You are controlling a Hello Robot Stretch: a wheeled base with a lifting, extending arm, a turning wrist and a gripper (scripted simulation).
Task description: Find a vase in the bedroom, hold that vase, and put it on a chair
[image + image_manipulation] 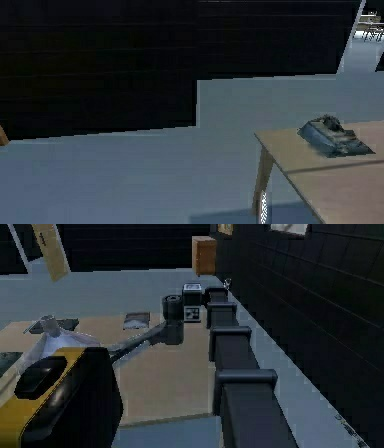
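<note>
the pincer (135,344) shows against a tan wooden surface (168,379); whether it holds anything cannot be told. on that surface lie a small flat grey thing (136,321) and a pale grey spiky lump (50,326). which, if any, is the task's thing cannot be told. in the forward view a grey-teal boxy thing (335,136) lies on a tan tabletop (320,185).
</note>
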